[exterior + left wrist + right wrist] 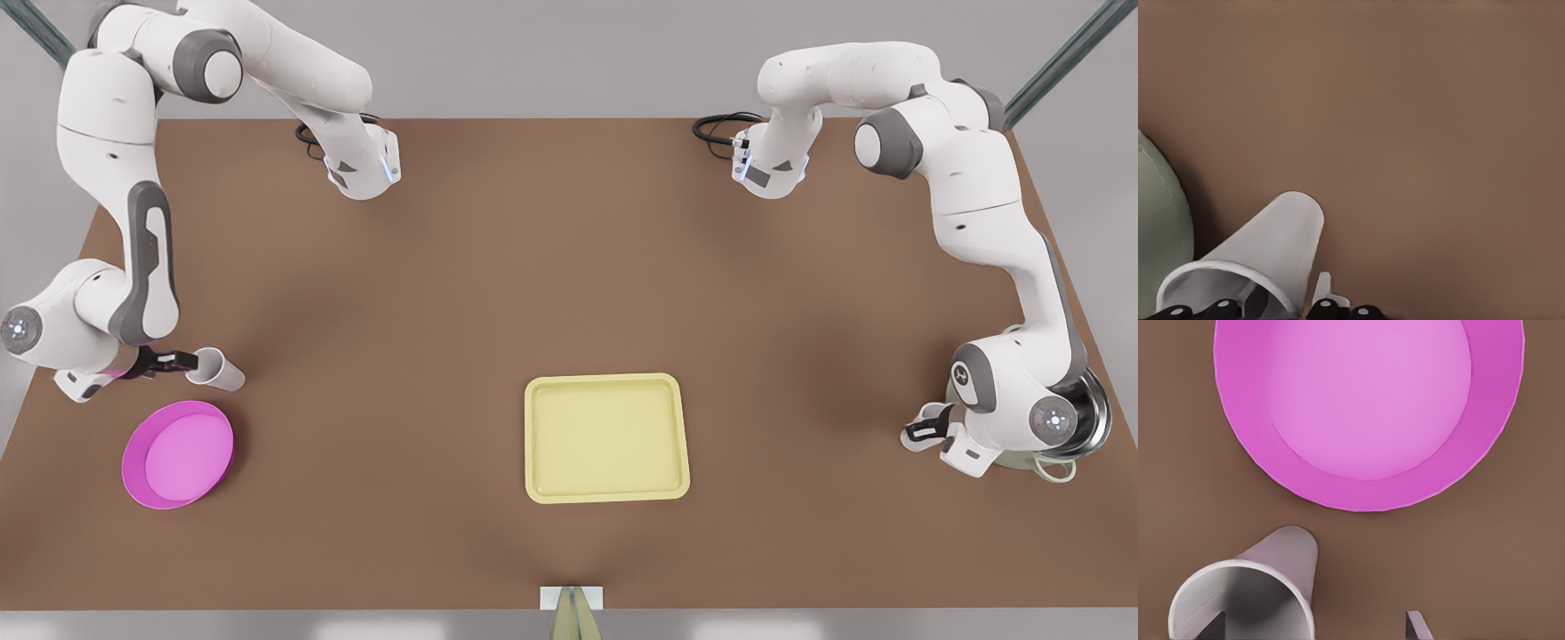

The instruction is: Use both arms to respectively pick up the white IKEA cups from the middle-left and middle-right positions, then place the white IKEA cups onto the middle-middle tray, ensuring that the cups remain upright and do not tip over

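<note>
At the front view's left a white cup (218, 371) stands on the table. My right gripper (182, 362) is at its rim. In the right wrist view this gripper (1318, 625) is open. One finger is inside the cup (1281, 557) and the other is well outside its wall. At the front view's right the second white cup (933, 413) sits in my left gripper (920, 433). The left wrist view shows that gripper (1286, 293) shut on the wall of the cup (1271, 247), with one finger inside and one outside. The pale yellow tray (607, 438) lies between the two arms.
A round magenta dish (178, 453) (1368, 413) lies close in front of the cup at the front view's left. A steel-lined green pot (1089, 418) (1158, 233) stands right behind the left arm's wrist. Bare brown table stretches between each cup and the tray.
</note>
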You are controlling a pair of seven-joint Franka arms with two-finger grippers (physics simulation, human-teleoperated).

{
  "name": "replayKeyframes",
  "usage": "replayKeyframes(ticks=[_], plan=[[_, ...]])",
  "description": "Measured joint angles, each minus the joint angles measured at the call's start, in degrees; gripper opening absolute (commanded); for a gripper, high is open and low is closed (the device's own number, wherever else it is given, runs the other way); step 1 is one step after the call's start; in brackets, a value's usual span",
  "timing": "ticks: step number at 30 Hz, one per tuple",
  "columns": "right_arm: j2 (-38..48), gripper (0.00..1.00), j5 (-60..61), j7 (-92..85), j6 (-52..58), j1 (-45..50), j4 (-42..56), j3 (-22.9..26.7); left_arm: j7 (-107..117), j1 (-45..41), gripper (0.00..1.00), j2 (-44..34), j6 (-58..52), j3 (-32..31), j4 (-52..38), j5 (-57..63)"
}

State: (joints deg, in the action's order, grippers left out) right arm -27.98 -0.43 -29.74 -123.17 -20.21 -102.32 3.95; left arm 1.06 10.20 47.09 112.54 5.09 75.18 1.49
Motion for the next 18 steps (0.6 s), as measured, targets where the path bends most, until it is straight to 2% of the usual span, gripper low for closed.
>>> replayKeyframes(ticks=[1,7,14,15,16,18], plan=[[-0.2,1.00,0.0,-0.3,-0.2,-0.1,-0.2,0.0,0.1,0.0,0.21,0.0,0.1,0.0,0.0,0.1],[-1.3,1.00,0.1,-2.1,-1.0,-0.4,-1.4,0.0,2.4,-3.4,0.21,-2.4,0.3,-0.3,0.1,-0.3],[-3.5,1.00,0.1,-3.5,-1.9,-0.4,-1.8,0.0,13.1,-26.0,0.21,-4.8,-6.7,-2.2,-5.6,-0.6],[-3.6,0.85,0.1,-3.7,-2.0,-0.5,-1.8,0.0,15.6,-27.6,0.21,-4.8,-7.9,-4.5,-6.9,-0.8],[-3.7,0.66,0.1,-3.8,-2.1,-0.5,-1.8,0.0,18.2,-29.5,0.21,-4.7,-8.9,-6.2,-7.7,-0.9],[-3.9,0.46,0.2,-4.2,-2.1,-0.5,-1.8,0.0,23.3,-34.0,0.21,-3.7,-10.4,-7.6,-9.3,-1.0]])
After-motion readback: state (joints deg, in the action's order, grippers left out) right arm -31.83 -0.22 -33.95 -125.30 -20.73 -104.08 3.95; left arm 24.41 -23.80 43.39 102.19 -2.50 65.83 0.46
